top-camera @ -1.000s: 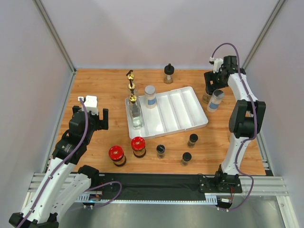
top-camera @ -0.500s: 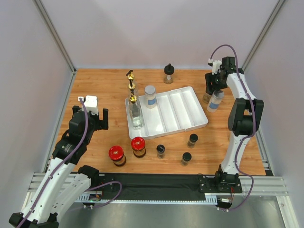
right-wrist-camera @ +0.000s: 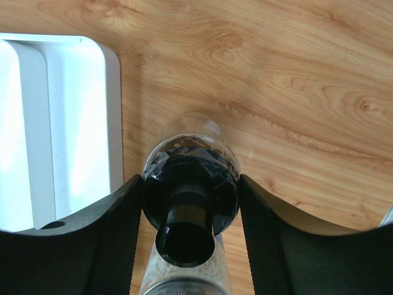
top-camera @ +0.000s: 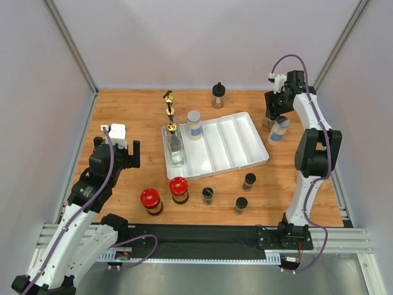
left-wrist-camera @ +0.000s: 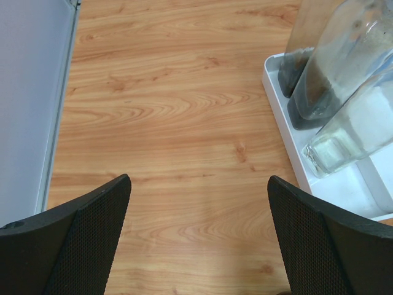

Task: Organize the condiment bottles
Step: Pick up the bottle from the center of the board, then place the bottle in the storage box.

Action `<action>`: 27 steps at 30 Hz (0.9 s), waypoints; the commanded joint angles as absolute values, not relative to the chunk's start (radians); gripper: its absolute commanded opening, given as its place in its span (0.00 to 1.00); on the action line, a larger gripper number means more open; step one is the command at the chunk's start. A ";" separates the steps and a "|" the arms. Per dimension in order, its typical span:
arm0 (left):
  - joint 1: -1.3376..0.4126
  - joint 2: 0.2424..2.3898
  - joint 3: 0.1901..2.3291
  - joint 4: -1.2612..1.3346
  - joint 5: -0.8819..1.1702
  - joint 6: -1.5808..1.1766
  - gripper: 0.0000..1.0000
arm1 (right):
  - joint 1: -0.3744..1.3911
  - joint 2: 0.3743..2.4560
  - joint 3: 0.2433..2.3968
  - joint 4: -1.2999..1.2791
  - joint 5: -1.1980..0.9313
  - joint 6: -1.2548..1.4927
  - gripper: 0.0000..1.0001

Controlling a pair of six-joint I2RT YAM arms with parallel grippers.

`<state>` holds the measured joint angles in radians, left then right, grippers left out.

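My right gripper [top-camera: 270, 117] [right-wrist-camera: 190, 206] hangs right of the white tray [top-camera: 245, 161], shut on the black cap of a clear spice jar [right-wrist-camera: 190, 184]; both fingers [right-wrist-camera: 116, 233] press the cap's sides. A silver-lidded jar with a blue band [top-camera: 278, 130] leans just beside it. In the tray's left slot stand gold-spouted bottles [top-camera: 174, 146], and in the next slot a blue-banded jar [top-camera: 194, 125]. Two red-lidded jars [top-camera: 150, 200] [top-camera: 178, 188] and three small black-capped jars [top-camera: 208, 195] [top-camera: 241, 204] [top-camera: 249, 180] stand in front. My left gripper [top-camera: 130, 153] [left-wrist-camera: 199, 239] is open over bare wood.
Another black-capped jar [top-camera: 217, 95] stands near the back wall. The tray's corner with glass bottles [left-wrist-camera: 331, 86] shows at the right of the left wrist view. Grey walls enclose the table on three sides.
The right gripper's jaws have closed in onto the black-capped jar, and that arm has shifted slightly toward the back. The left arm has not moved.
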<state>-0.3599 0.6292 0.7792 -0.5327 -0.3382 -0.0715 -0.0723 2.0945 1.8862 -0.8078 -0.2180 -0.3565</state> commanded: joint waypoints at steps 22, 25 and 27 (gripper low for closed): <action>-0.364 0.615 0.781 -0.503 -0.333 -0.058 1.00 | 0.224 1.937 1.996 -0.778 -0.222 -0.354 0.06; -0.364 0.612 0.782 -0.503 -0.334 -0.058 1.00 | 0.267 1.965 2.013 -0.791 -0.239 -0.350 0.06; -0.364 0.612 0.781 -0.503 -0.334 -0.058 1.00 | 0.288 1.983 2.016 -0.793 -0.241 -0.347 0.06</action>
